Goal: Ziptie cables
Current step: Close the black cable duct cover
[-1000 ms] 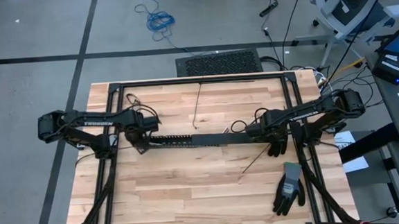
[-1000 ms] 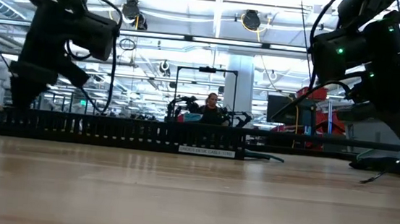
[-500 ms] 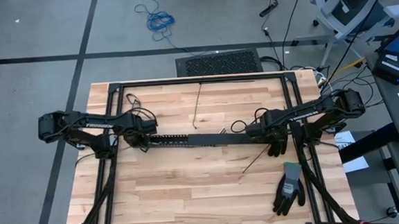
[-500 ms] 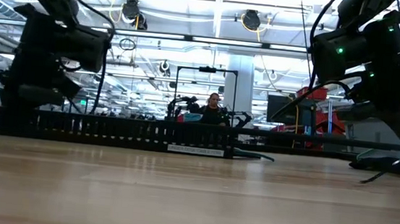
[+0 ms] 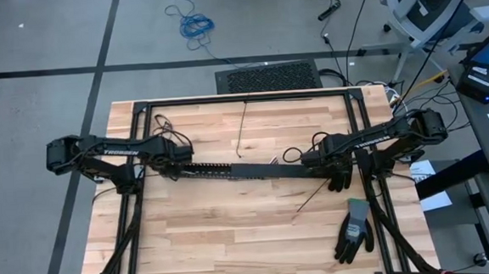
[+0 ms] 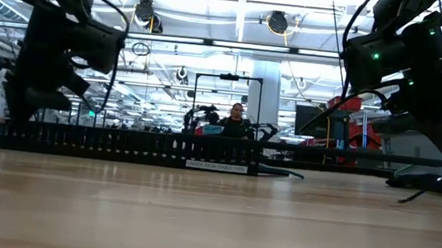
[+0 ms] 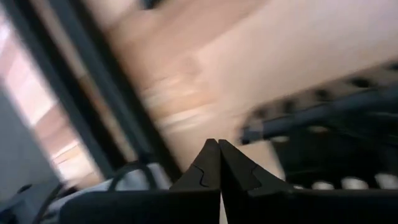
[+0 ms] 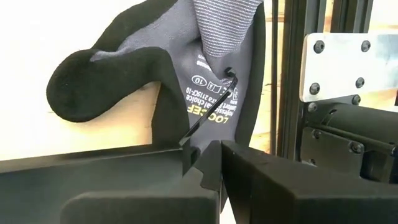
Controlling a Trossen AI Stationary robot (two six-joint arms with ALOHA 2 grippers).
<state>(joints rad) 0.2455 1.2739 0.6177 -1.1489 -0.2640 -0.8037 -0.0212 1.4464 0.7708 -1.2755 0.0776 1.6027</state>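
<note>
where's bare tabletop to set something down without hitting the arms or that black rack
The near-left table is widest: bordered by the long black cable rack behind and the glove to its right. The far half is open except a thin black strip. It is crowded along the rack, by the left gripper and right gripper.

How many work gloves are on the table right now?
1. The glove lies on the table by its right edge, just in front of the shut right end effector. Arms could hide another.
</note>
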